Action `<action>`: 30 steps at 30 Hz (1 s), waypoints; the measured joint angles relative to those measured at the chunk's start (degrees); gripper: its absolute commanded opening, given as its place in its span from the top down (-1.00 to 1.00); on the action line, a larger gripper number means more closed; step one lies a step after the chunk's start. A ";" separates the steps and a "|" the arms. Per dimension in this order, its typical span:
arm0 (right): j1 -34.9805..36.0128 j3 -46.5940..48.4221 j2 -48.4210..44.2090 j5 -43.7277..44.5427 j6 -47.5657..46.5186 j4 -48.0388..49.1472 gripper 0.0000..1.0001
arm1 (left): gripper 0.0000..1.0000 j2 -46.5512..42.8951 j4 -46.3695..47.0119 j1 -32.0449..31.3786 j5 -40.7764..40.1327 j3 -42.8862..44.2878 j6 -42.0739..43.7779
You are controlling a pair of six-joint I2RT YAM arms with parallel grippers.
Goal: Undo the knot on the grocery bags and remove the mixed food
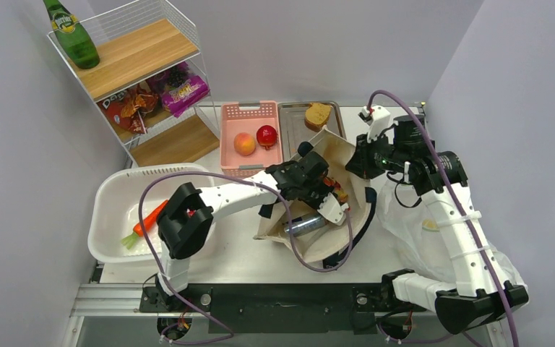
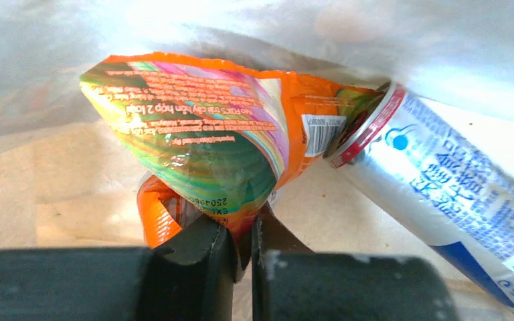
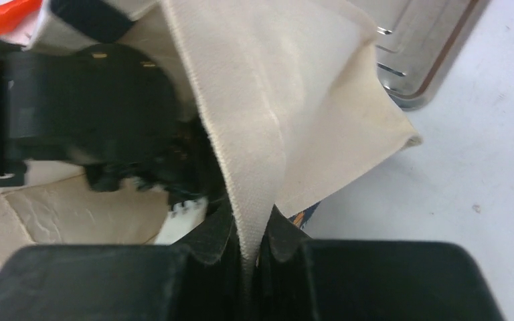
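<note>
Left arm: your left gripper [image 2: 244,244] was reaching into the tote [image 1: 348,153]. Its fingers were pressed together on the lower edge of an orange crisp packet [image 2: 201,134]. The packet stood up from the pinch, printed side toward the wrist camera.

A silver drink can [image 2: 442,180] lay on its side on the tote's cloth just right of the packet. The can's red-rimmed end touched the packet's right edge.

Right arm: your right gripper [image 3: 247,251] was clamped on a fold of the tote's cream cloth and held that edge up. From above, this was the far right side of the tote's mouth. The tote itself sat mid-table [image 1: 260,253], its navy handle trailing toward the near edge.

The thin plastic bag [image 1: 408,224] lay crumpled on the table at the right, under the right arm.

Food outside the bags:
- The peach [image 1: 244,144] and the red fruit [image 1: 266,135] sat side by side in the pink basket [image 1: 249,112], far of the tote.
- The carrot [image 1: 148,219] lay in the white tub [image 1: 108,195] at the left.

Bread [image 1: 318,116] sat on the metal tray [image 1: 293,119], right of the basket.
</note>
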 measured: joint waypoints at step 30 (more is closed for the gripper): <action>-25.31 13.88 5.20 -12.04 -12.90 -7.61 -0.63 | 1.00 -17.31 7.32 6.95 5.66 13.70 -53.88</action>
